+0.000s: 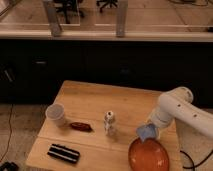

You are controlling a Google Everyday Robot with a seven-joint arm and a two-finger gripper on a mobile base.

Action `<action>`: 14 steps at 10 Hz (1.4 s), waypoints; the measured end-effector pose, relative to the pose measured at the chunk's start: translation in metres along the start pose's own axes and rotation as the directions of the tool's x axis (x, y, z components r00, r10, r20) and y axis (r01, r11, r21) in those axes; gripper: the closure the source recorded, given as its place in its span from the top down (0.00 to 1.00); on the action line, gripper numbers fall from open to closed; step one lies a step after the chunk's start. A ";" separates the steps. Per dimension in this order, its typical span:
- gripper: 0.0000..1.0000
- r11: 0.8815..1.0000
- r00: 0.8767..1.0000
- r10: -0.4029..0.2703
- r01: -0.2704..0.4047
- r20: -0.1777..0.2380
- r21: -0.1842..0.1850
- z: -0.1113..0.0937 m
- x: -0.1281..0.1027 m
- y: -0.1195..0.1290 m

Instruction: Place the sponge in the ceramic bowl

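**Fig.** Single-arm robot at a wooden surface (100, 100), one view.

**Layout.** The arm (175, 107) enters from the right and bends down toward the near right part of the surface. The tool (150, 127) at its end is closed on the sponge (145, 133), a small light-blue pad at the tip, lifted off the wood. The sponge hangs at the far rim of the ceramic bowl (150, 157), approx. over the edge rather than the middle. Contact w/ the rim cannot be told. The bowl sits at the near right corner, and its orange-brown inside shows no sponge.

**Why so (judged).** The grip is tight because the pad is soft and light and would slip from a loose hold. The pad is held high so it can clear the bowl wall before release. Stage: carry nearly done, release pending. A short move toward the bowl's centre and then an opening would seem to finish it. Risk: if let go at the edge, the pad may catch the rim and tip out.

**Count.**
- Sponge ×1
- Bowl ×1
- White cup (56, 114) ×1, left
- Reddish-brown oblong item (80, 126) ×1
- Small white upright item (109, 122) ×1, centre
- Black-and-white striped block (63, 152) ×1, near left
- Arm ×1, tool ×1

The four non-task items lie well apart from the bowl, so none blocks the path.
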 end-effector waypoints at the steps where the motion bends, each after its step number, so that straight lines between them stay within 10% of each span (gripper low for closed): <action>1: 0.03 1.000 1.000 -0.001 0.001 0.000 -0.005 0.000 0.000 0.000; 14: 0.03 0.998 1.000 -0.021 0.022 0.014 -0.053 0.005 -0.005 0.001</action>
